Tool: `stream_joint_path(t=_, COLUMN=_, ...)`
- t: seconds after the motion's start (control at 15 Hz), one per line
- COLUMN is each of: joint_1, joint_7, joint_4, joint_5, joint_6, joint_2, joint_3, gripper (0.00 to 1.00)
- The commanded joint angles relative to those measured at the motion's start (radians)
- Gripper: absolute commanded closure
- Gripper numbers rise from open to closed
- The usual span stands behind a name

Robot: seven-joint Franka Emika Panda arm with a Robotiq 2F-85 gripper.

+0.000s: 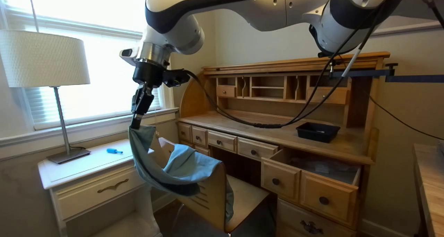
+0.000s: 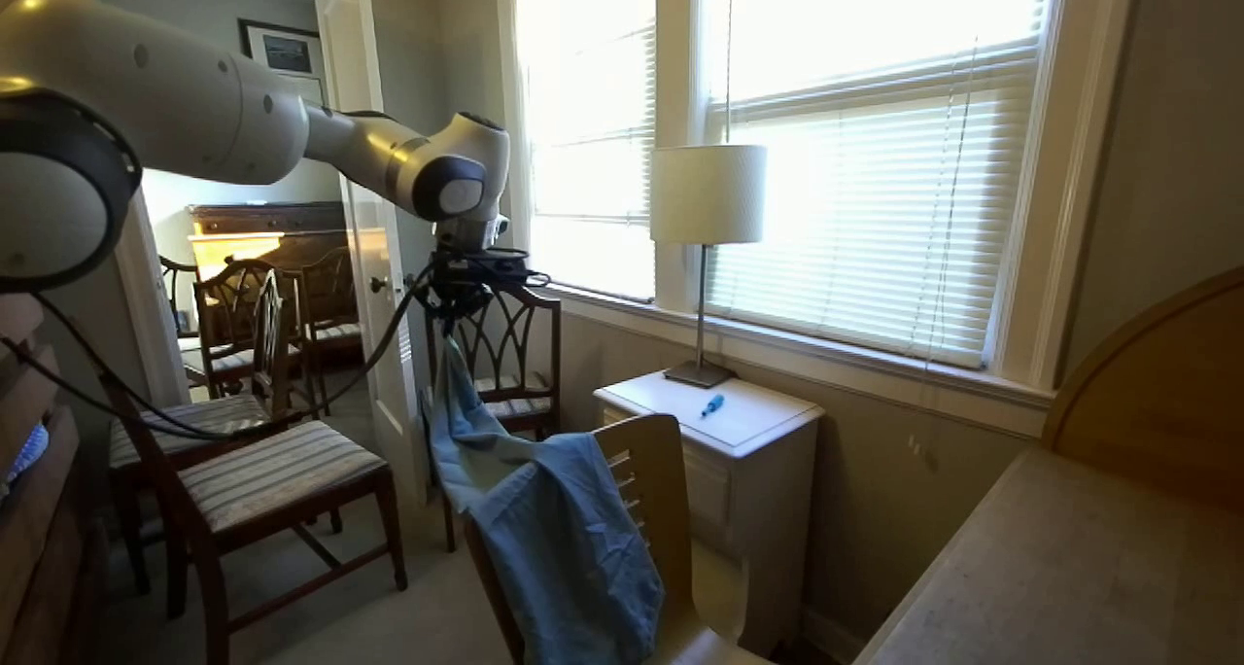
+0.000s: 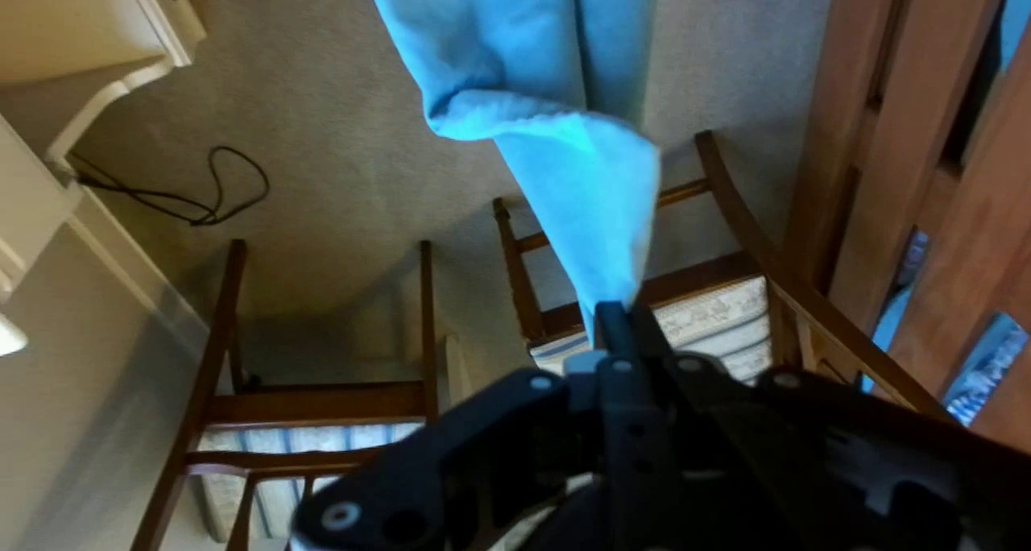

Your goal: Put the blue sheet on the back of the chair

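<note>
One end of the blue sheet (image 2: 573,539) is pinched in the closed jaws as the rest drapes over the back of the chair (image 2: 661,480). Thin and limp, the sheet looks light, quick to fold and unlikely to break; a loose corner seems the best hold, with slack sagging between jaws and chair. By the window (image 1: 107,88), a lamp (image 1: 45,58) and a blue tool (image 1: 113,151) share a white surface (image 1: 86,166); near the chair stands a wooden desk (image 1: 215,121) with an open drawer (image 1: 301,186).
</note>
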Motion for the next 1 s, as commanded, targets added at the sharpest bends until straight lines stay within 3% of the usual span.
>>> stream_joint_path(t=0.0, joint_1=0.021, joint_7=0.053, joint_4=0.013, joint_5=-0.057, joint_6=0.023, joint_2=0.022, joint_3=-0.041, gripper=1.00)
stream_joint_path(t=0.13, joint_1=0.022, joint_7=0.068, joint_4=0.013, joint_5=-0.065, joint_6=0.017, joint_2=0.027, joint_3=-0.047, gripper=1.00)
stream_joint_path(t=0.2, joint_1=0.020, joint_7=0.072, joint_4=0.014, joint_5=-0.060, joint_6=0.016, joint_2=0.029, joint_3=-0.040, gripper=0.74)
stream_joint_path(t=0.27, joint_1=0.019, joint_7=0.076, joint_4=0.016, joint_5=-0.059, joint_6=0.014, joint_2=0.029, joint_3=-0.039, gripper=0.73)
stream_joint_path(t=0.67, joint_1=0.018, joint_7=0.081, joint_4=0.001, joint_5=-0.056, joint_6=0.033, joint_2=0.002, joint_3=-0.033, gripper=0.32)
stream_joint_path(t=0.93, joint_1=-0.016, joint_7=0.028, joint_4=-0.011, joint_5=0.020, joint_6=-0.025, joint_2=-0.041, joint_3=0.059, gripper=0.04)
